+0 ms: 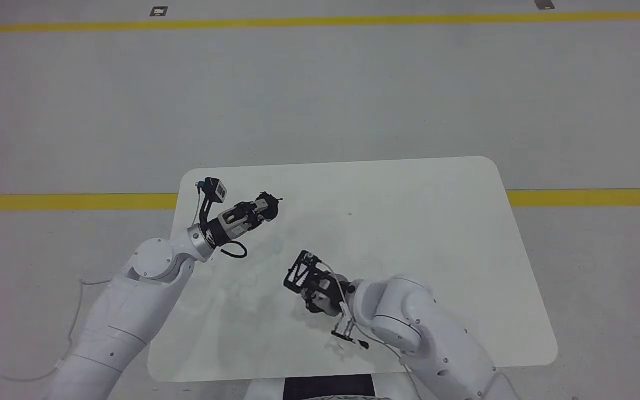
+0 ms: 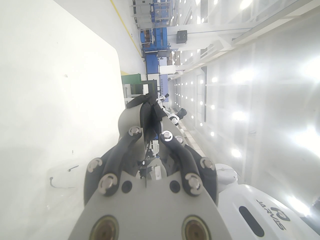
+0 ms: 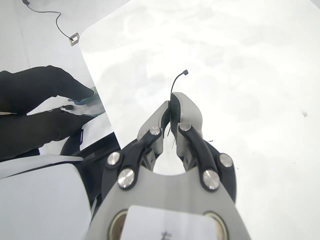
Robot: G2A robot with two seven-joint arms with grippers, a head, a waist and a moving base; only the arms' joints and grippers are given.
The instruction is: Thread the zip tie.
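The counter [image 1: 430,200] is a white slab with rounded corners, standing on a pale grey floor [image 1: 320,90] crossed by yellow lines [image 1: 320,21]. From my left wrist I see a long hall past the counter's edge, with blue racks [image 2: 152,61] and rows of bright ceiling lights [image 2: 246,2].

My right claw [image 3: 171,102] is pinched tight on the zip tie [image 3: 178,79], a thin black strap. Its small square head stands clear above my fingertips in a slight curve, and the pointed tail runs down between the fingers [image 3: 186,111] toward my palm. Seen from above, this claw hangs over the counter at about 7 to 8 o'clock from its middle.

My left claw [image 1: 268,205] sits at 10 o'clock on the counter, near the edge, with my right claw at 5 o'clock from it and well apart. Its dark pads [image 2: 147,116] are pressed together. I cannot tell whether anything lies between them.

The middle of the strap is hidden inside my right grip, and from above the tie is too small to make out.
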